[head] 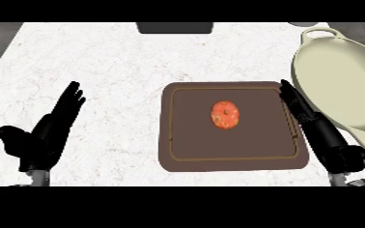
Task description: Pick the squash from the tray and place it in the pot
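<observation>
- Squash (225, 115) sits mid-tray, well left of the right hand's (317, 125) straight, empty fingers (291, 94).
- Those fingers lie over the brown tray's (187, 147) right rim.
- Cream pot (335, 77) stands just beyond them, rightward.
- Left hand (46, 135) rests spread, holding nothing.

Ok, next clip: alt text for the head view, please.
An orange squash lies in the middle of a brown tray on a white counter. The open right hand is over the tray's right edge, beside a cream pot; the open left hand rests left.
</observation>
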Controlling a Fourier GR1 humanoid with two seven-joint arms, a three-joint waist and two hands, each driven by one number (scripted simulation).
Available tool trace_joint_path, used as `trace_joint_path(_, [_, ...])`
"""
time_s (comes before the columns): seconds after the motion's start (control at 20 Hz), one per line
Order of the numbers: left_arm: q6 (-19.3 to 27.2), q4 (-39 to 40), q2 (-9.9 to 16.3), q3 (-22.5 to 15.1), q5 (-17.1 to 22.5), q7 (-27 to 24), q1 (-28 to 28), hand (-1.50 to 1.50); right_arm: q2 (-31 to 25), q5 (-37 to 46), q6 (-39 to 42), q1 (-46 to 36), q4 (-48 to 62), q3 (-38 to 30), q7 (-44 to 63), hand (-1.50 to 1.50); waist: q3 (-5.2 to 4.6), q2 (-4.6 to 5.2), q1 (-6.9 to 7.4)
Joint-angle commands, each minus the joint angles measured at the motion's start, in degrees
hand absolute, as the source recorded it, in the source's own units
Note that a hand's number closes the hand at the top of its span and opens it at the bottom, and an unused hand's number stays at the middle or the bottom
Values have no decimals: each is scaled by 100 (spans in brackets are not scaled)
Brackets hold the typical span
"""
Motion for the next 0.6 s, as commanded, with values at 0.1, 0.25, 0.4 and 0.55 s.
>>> trace_joint_path(0.1, [170, 62, 7, 469, -9, -317, -286, 0, 301, 157, -871, -269, 529, -957, -351, 150, 126, -47, 99])
trace_joint_path(0.25, [614, -82, 79, 795, -109, -51, -959, 0, 541, 227, -1732, -566, 870, -1711, -715, 150, 144, -33, 25])
trace_joint_path(0.4, [479, -12, 20, 746, 118, 181, -1039, 0, 292, 1716, -2803, -285, 1554, -1289, -296, -150, 130, -3, 77])
trace_joint_path(0.55, [528, 247, -74, 691, 1, 183, -1242, 0, 1225, 1832, -3253, -190, 1687, -1088, -1553, -150, 135, -32, 82])
